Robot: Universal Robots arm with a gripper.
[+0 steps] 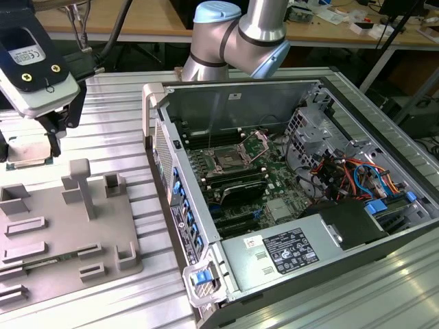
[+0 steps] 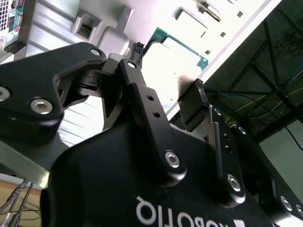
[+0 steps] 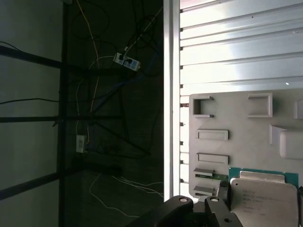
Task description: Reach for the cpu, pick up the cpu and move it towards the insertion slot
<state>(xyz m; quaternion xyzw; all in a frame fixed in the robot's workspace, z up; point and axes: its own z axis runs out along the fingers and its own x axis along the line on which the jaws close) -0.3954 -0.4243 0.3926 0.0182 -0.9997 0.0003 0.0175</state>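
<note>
The cpu (image 3: 262, 198) is a thin square with a dull silver lid and a green rim. It hangs over one end of a matte grey plastic fixture plate (image 3: 236, 156) moulded with rectangular recesses, held clear of it. The gripper (image 2: 168, 67), made of black bolted links, brackets the chip on 2 sides; it is clamped on. At the exterior view's left, both are well apart from the insertion slot (image 1: 230, 161), which has a dark centre and a shiny metal frame and lies inside the open steel case (image 1: 206, 103) on the ribbed aluminium table (image 1: 123, 103).

Silver arm (image 1: 264, 17), pale-blue joint caps (image 1: 216, 10), black end effector (image 2: 168, 66) with silver screws (image 2: 172, 159).
</note>
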